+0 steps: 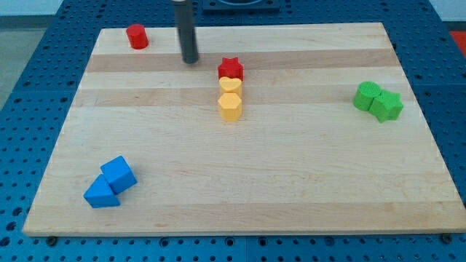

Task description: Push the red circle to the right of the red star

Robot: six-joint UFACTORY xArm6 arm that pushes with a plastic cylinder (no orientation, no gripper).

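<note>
The red circle (137,36) is a short red cylinder near the board's top left corner. The red star (231,69) stands near the top centre, at the head of a column of blocks. My tip (190,60) is the lower end of a dark rod that comes down from the view's top. It rests on the board between the two red blocks, to the right of and slightly below the red circle and to the left of the red star. It touches neither block.
A yellow heart (230,86) and a yellow hexagon (230,106) sit directly below the red star, touching in a line. Two green blocks (377,101) sit at the right. Two blue blocks (110,183) sit at the bottom left. The wooden board (291,182) has edges all round.
</note>
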